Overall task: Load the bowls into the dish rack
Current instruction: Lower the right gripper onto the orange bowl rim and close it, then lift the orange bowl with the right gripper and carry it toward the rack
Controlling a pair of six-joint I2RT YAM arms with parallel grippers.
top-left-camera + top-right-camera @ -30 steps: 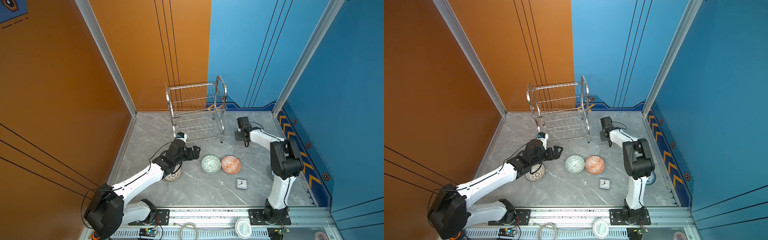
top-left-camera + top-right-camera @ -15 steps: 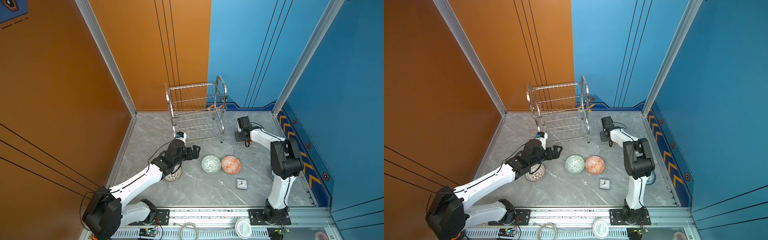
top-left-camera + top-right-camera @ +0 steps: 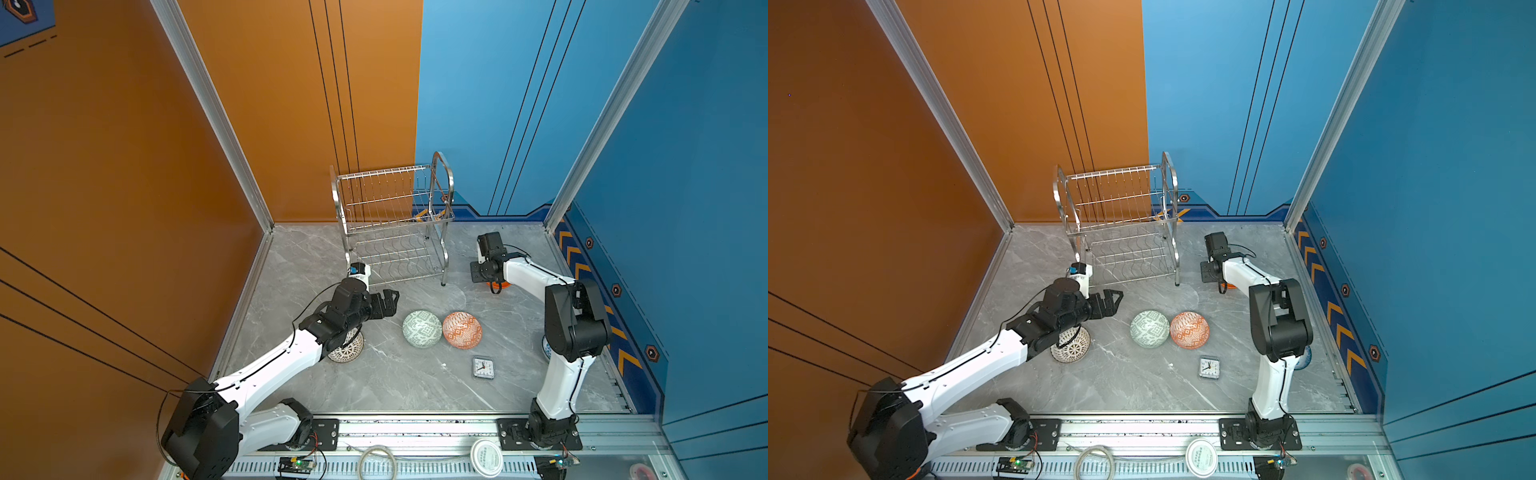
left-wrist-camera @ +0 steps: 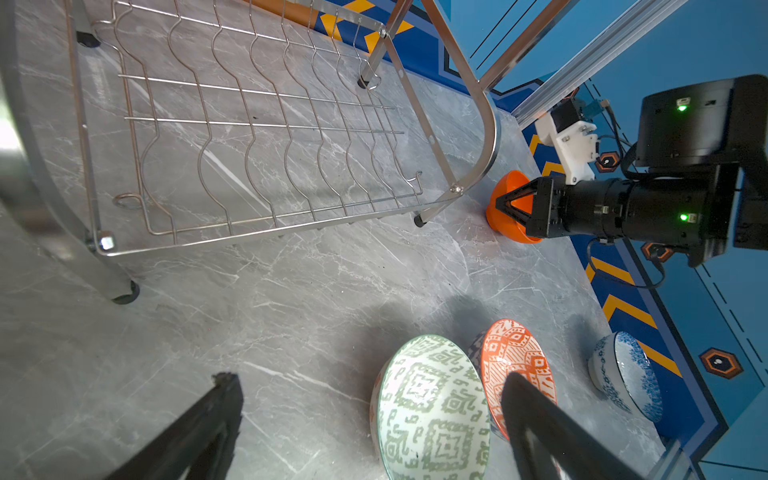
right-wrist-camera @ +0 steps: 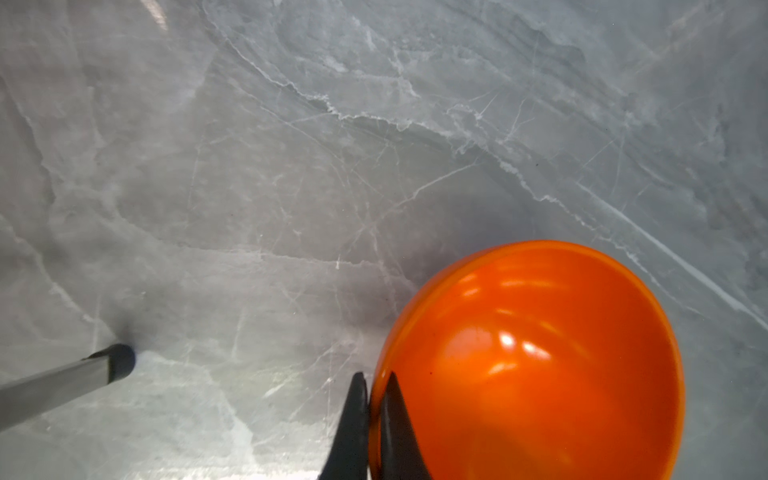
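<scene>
The right gripper [image 5: 370, 380] is pinched tight on the rim of the glossy plain orange bowl [image 5: 540, 353], with one finger inside and one outside. In a top view, the bowl sits on the grey marble tabletop [image 5: 291, 166] at about four o'clock from the shiny two-tier steel-wire dish rack [image 3: 395, 224]. The left gripper [image 3: 390, 302] hangs spread wide and empty at the rack's six o'clock. The green-patterned white bowl [image 3: 422, 328] lies at that gripper's four o'clock.

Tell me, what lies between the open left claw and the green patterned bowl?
Nothing stands there. Only bare grey tabletop separates the left claw from the green patterned bowl, as both top views show.
</scene>
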